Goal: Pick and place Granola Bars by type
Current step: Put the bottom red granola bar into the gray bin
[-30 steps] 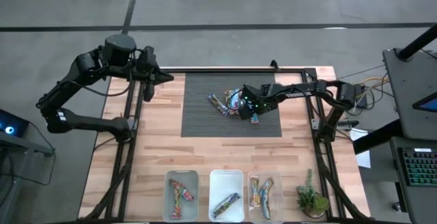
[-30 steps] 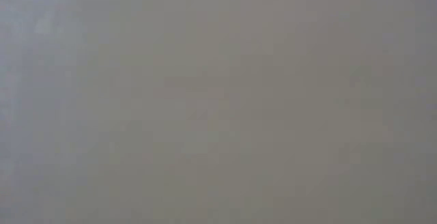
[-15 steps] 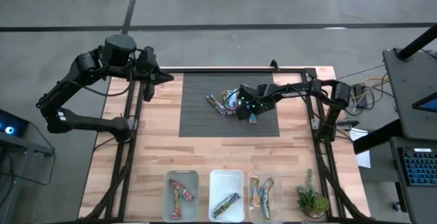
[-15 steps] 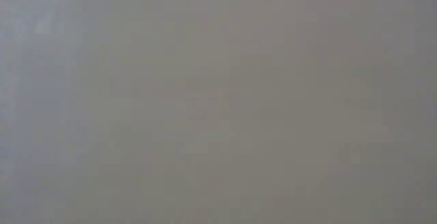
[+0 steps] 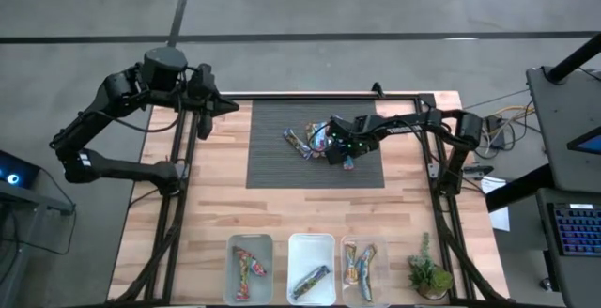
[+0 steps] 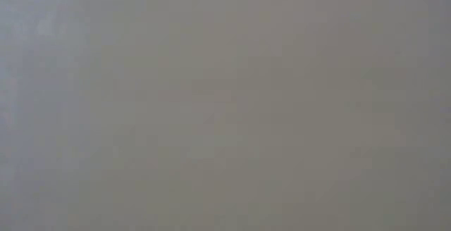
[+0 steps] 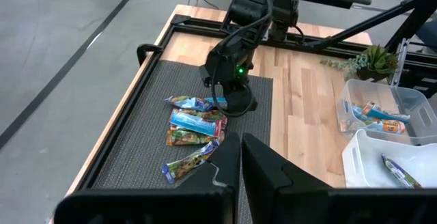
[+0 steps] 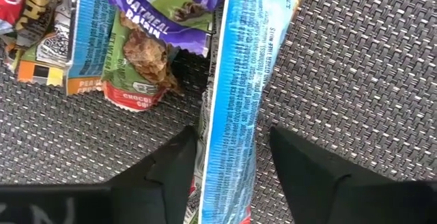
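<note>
Dark mat [image 5: 272,162], right tool [image 8: 229,157] now narrower, straddling blue bar [image 8: 239,101], unclamped.

Two dark jointed arms [image 5: 103,120], green light near right claw [image 5: 343,153]

Even, diffuse overhead light in the high view, soft short shadows under both arms, no harsh glare. Low view is a blank grey haze, nothing resolvable. Left wrist view evenly lit and sharp farther off, its own fingers [image 7: 240,162] dark and soft. Right wrist view close and crisp, sheen on the blue bar wrapper [image 8: 239,94], mat weave [image 8: 355,67] sharp
</note>
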You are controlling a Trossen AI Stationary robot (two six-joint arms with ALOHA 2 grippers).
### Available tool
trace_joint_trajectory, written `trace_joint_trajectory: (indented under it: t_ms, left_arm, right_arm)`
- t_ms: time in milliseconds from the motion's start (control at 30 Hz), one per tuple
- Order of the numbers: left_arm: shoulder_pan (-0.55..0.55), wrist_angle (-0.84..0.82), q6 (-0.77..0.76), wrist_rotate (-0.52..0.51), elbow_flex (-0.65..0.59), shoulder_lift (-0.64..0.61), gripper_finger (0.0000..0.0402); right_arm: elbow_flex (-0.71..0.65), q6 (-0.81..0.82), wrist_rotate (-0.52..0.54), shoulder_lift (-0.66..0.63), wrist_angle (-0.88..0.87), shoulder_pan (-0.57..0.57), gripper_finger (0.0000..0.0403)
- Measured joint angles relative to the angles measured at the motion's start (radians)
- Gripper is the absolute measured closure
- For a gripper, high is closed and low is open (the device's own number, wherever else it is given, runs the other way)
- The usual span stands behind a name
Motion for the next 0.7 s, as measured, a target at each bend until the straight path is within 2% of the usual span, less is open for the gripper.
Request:
trace_joint_trajectory:
  t_ms: [400, 700]
  left_arm:
    - [0.000, 0.003, 0.000, 0.000, 0.000, 0.000, 0.0402]
    - [0.000, 0.004, 0.000, 0.000, 0.000, 0.000, 0.0402]
  right_arm:
    - [0.000, -0.006, -0.004, 0.001, -0.002, 0.000, 0.0293]
    - [0.000, -0.007, -0.006, 0.001, -0.007, 0.000, 0.0323]
